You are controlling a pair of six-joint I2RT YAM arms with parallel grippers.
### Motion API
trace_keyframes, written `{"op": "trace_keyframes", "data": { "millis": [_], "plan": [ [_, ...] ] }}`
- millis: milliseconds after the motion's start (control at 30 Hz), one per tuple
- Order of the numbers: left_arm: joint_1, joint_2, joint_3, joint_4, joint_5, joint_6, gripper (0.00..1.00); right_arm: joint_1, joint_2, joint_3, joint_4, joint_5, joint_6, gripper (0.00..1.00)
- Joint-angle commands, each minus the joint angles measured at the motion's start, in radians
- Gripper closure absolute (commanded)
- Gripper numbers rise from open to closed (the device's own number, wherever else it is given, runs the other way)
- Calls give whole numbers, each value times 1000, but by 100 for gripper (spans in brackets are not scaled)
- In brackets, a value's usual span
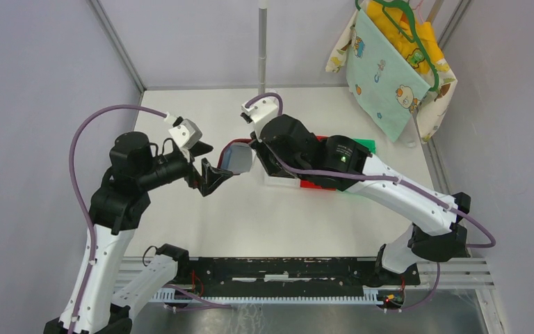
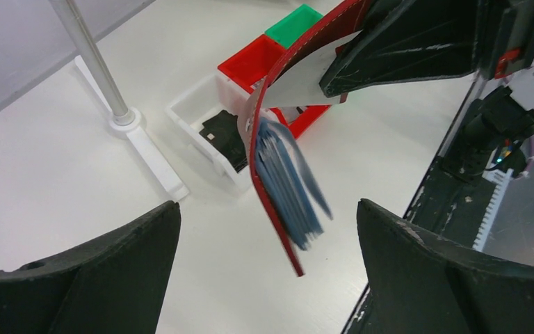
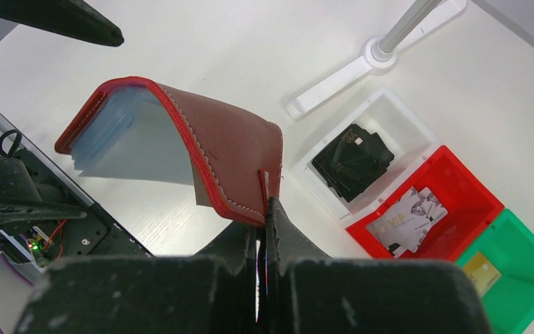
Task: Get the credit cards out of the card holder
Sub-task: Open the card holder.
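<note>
My right gripper (image 3: 265, 202) is shut on one flap of the red card holder (image 3: 222, 139) and holds it in the air above the table. The holder hangs open, and grey-blue leaves (image 2: 288, 188) fan out of its inside. I cannot tell whether they are credit cards or pocket sleeves. My left gripper (image 2: 268, 205) is open wide, one finger on each side of the holder's (image 2: 272, 209) lower end, touching nothing. In the top view the two grippers meet at mid-table, left (image 1: 212, 167) and right (image 1: 254, 149), with the holder (image 1: 236, 158) between them.
Three small bins stand side by side under the right arm. The white tray (image 3: 417, 125) holds black cards, the red bin (image 3: 473, 188) pale printed cards, and the green bin (image 3: 528, 278) a tan card. A pole stand (image 2: 122, 115) rises behind; cloth (image 1: 389, 62) hangs back right.
</note>
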Motion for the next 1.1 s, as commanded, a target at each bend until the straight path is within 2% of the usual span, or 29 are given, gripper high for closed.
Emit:
{"op": "trace_keyframes", "data": {
  "millis": [0,133,300,800,1067],
  "plan": [
    [1,-6,13,-41,-17,179,0,8,-34,61,39,28,-29,100],
    [1,-7,29,-128,-7,329,3,11,-30,70,31,11,-34,100],
    [1,-6,32,-98,-19,328,10,26,-23,69,36,-19,-38,100],
    [1,-23,36,-75,-110,447,33,43,-36,67,57,-98,-70,100],
    [2,-39,18,-76,-42,482,38,57,-24,61,104,-284,-107,100]
  ]
}}
